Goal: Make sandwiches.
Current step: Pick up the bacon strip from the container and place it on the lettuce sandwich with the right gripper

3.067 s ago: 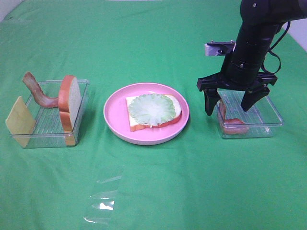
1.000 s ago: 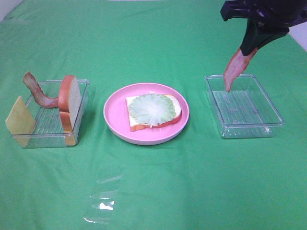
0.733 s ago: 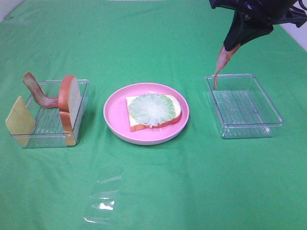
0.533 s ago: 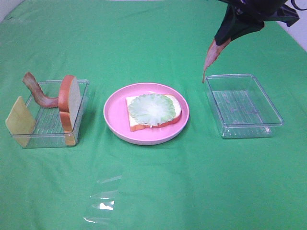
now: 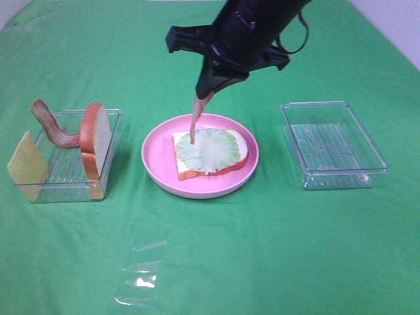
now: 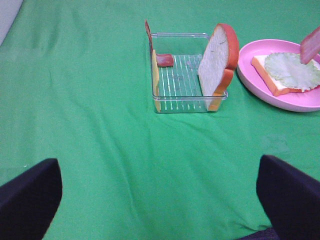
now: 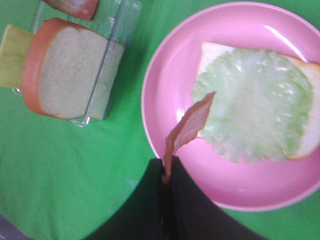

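On the round pink plate [image 5: 157, 164] lies a bread slice [image 5: 187, 172] topped with pale green lettuce [image 5: 210, 149]. My right gripper [image 5: 211, 85] is shut on a bacon strip [image 5: 195, 118] that hangs over the left part of the lettuce, its tip just above it. The right wrist view shows the strip [image 7: 189, 127] over the lettuce [image 7: 252, 112]. The left tray [image 5: 69, 177] holds an upright bread slice [image 5: 97, 139], a bacon strip [image 5: 49, 123] and a cheese square [image 5: 26, 159]. My left gripper [image 6: 150, 200] is open over bare cloth, apart from that tray [image 6: 182, 82].
An empty clear tray [image 5: 335, 144] stands to the right of the plate. A crumpled clear film [image 5: 141, 275] lies on the green cloth near the front. The cloth's far right corner meets a white surface.
My right gripper lifted the bacon strip out of the right tray and carried it left, from above the tray to over the lettuce on the plate. The left arm has not moved.
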Controlling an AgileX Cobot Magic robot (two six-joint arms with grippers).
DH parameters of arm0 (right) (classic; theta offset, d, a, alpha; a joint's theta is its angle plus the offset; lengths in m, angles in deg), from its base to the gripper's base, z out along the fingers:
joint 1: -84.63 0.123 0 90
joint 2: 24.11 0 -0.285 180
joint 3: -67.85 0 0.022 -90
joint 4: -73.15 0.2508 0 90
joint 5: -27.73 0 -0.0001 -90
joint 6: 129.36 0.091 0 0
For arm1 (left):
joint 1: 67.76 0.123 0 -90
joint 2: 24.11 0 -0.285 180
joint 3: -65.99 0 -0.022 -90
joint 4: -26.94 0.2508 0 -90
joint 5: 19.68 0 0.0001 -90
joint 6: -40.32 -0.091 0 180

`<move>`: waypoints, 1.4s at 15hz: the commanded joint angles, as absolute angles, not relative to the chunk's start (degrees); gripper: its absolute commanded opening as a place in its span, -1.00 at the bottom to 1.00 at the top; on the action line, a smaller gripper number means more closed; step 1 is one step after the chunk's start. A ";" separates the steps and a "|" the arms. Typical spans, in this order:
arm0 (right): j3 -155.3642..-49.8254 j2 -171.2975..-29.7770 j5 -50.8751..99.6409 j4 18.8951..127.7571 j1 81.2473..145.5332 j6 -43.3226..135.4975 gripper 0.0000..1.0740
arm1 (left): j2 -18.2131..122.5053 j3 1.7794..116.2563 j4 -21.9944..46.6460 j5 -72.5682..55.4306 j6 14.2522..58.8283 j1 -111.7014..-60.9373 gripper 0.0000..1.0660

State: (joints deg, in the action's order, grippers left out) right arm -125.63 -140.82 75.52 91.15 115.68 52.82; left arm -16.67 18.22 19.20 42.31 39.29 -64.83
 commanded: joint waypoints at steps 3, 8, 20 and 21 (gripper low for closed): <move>-136.86 -151.36 75.18 91.83 119.06 52.93 -1.00 | -16.95 18.28 18.86 42.02 39.35 -64.89 0.83; -137.14 -156.11 77.24 74.01 118.83 57.63 -1.00 | -16.95 18.28 18.86 42.02 39.35 -64.89 0.83; -137.03 -158.23 80.22 62.27 118.89 60.21 -0.47 | -16.95 18.28 18.86 42.02 39.35 -64.89 0.83; -137.03 -158.23 80.91 62.04 119.01 60.15 0.09 | -16.95 18.28 18.86 42.02 39.35 -64.89 0.83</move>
